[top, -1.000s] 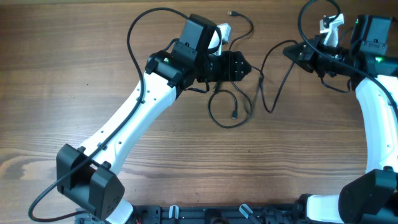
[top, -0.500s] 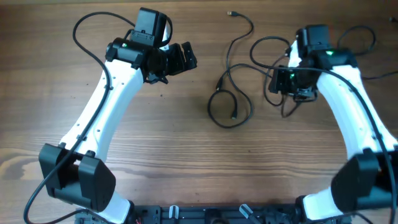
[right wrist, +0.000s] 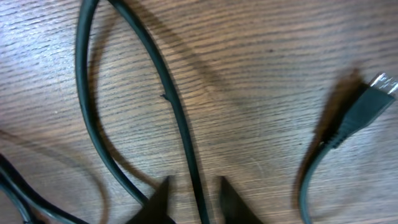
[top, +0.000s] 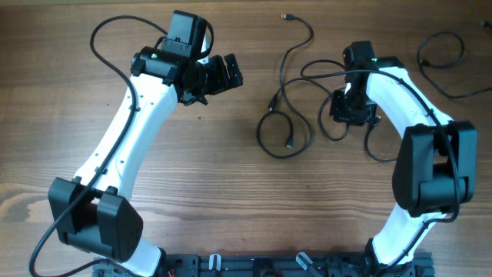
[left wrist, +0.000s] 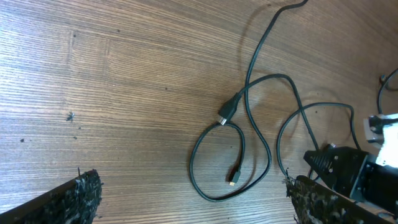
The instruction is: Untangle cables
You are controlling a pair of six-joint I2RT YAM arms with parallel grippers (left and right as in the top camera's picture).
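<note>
Thin black cables lie bunched at the table's middle in the overhead view. One cable (top: 274,102) runs from a small plug at the far edge (top: 286,15) down into a loop with a loose plug (top: 290,142). It also shows in the left wrist view (left wrist: 231,111). A second strand (top: 321,75) leads to my right gripper (top: 351,108), which points down at the table. In the right wrist view its fingertips (right wrist: 193,190) straddle a strand (right wrist: 177,115) with a gap on each side. My left gripper (top: 229,71) is wide open and empty, to the left of the cables (left wrist: 193,186).
Another black cable (top: 440,48) lies curled at the far right of the wooden table (top: 231,192). A loose plug end (right wrist: 367,102) lies to the right of my right fingertips. The arm bases stand at the near edge.
My left arm pulled back left from the cable bunch, then held still. My right arm swung in from the far right and lowered its gripper over a strand.
</note>
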